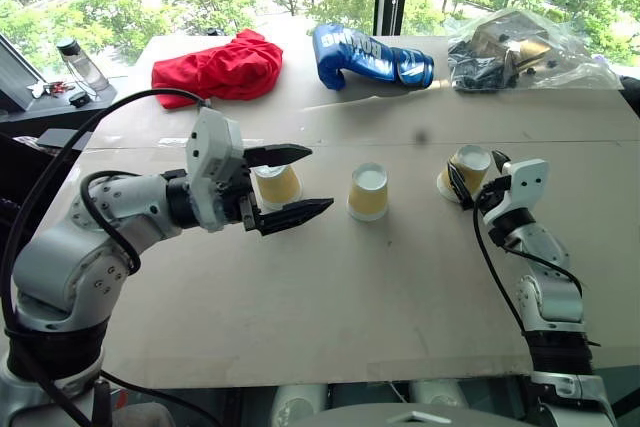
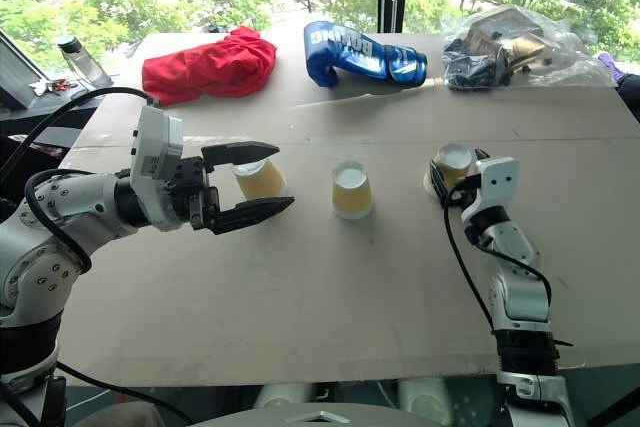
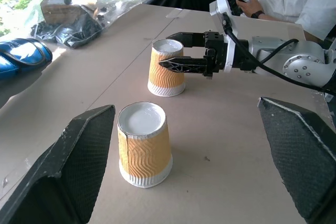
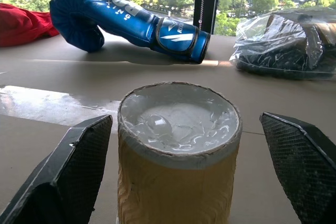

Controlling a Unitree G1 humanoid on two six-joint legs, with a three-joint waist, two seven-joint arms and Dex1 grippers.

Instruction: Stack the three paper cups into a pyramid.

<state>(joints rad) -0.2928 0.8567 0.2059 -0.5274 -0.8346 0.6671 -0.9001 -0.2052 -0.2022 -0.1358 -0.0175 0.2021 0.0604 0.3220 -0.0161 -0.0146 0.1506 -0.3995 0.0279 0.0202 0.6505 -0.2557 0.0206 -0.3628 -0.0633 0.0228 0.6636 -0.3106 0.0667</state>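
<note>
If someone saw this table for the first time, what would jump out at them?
Three upside-down paper cups stand in a row across the table: the left cup beyond the open left claw, the middle cup alone, and the right cup between the fingers of the open right claw. Along the far edge lie a red cloth, a blue boxing glove and a clear plastic bag.

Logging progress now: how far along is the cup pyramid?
Nothing is stacked yet: the three paper cups stand apart, upside down, in a row. The open right claw brackets the right cup; the open left claw is by the left cup. The middle cup stands alone.
</note>
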